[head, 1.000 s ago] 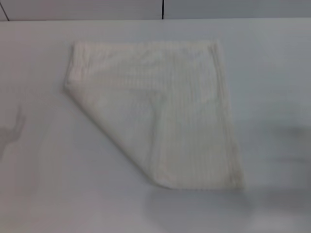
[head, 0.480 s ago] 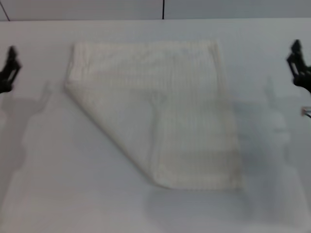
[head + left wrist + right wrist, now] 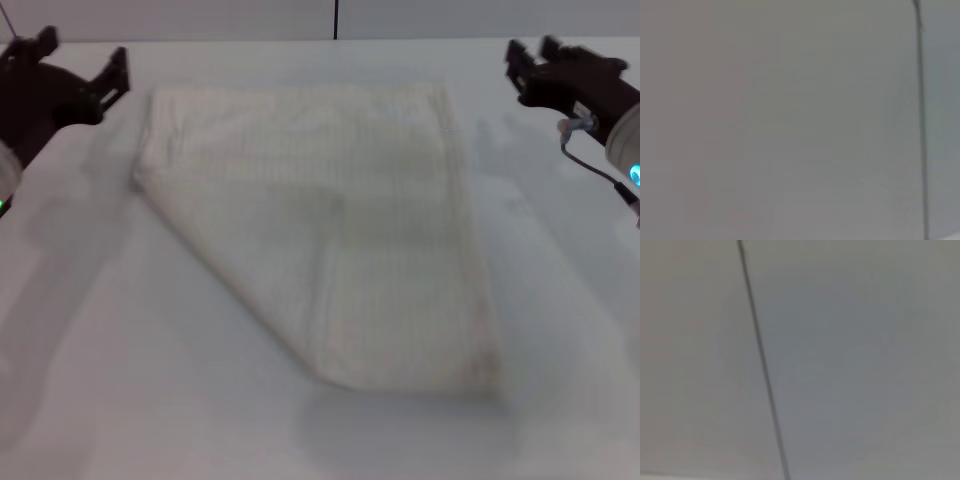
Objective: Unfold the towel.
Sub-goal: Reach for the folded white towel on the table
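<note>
Both arms have swung inward and toward the far corners since half a second ago. The left gripper hovers just beside the far left corner of the towel, fingers spread. The towel lies folded on the white table (one corner turned over into a diagonal edge). The right gripper hangs near the far right corner, fingers apart, holding nothing.

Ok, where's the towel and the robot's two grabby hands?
towel (image 3: 330, 230), head view, middle of the folded cloth.
left gripper (image 3: 85, 70), head view, between its fingertips.
right gripper (image 3: 528, 60), head view, between its fingertips.
</note>
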Motion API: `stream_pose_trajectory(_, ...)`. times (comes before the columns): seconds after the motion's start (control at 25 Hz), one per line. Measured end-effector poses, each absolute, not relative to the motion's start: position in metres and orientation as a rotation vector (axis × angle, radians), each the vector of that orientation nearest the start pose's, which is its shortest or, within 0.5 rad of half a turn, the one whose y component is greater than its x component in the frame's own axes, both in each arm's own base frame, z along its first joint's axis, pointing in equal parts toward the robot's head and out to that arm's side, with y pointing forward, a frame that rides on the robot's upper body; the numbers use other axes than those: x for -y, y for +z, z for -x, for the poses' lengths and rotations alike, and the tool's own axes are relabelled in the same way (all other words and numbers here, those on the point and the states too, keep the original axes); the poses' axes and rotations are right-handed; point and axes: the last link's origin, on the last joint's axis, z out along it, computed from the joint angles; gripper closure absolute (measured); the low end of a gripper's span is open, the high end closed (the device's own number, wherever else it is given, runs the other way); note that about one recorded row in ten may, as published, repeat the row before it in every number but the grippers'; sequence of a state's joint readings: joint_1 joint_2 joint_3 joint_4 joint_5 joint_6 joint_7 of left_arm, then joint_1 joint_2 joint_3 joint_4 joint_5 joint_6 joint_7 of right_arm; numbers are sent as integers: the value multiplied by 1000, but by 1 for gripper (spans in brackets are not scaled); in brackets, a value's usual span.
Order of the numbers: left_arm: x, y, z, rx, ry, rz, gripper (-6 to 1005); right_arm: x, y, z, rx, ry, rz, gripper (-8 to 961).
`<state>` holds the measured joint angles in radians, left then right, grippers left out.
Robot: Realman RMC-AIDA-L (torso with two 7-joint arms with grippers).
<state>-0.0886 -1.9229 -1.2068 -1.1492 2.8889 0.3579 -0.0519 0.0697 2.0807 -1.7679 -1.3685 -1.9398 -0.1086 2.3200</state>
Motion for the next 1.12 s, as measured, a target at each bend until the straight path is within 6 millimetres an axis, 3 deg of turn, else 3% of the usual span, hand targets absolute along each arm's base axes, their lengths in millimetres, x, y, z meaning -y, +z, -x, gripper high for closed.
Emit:
stream_pose_trajectory(0.08,-342,18,265,480,-513,1825,218,-360,13,-223,-891,575,1887,459)
stream_pose_trajectory(0.16,-355,19,224,509,-377,1978,218,-372,19,-223,-984,589,1937,518)
stream_pose_trajectory(0.2,-357,16,216,514,-332,2009,218,-378,22,-225,-1034,592,1955,558)
stream_pose_trajectory(0.4,-361,7,196,526,-197,2085,218,-412,27,-233,-1254,441,1999,755)
stream_pose_trajectory(0.48,-362,1,186,538,-143,2147,218,-422,25,-235,-1294,311,1995,956)
stream_pose_trajectory(0.72,-365,-4,166,504,-135,2272,219,-437,10,-222,-1294,161,2049,955)
stream_pose_trajectory(1.12,-366,-23,161,497,-117,2412,219,-452,-18,-214,-1314,3,2121,953)
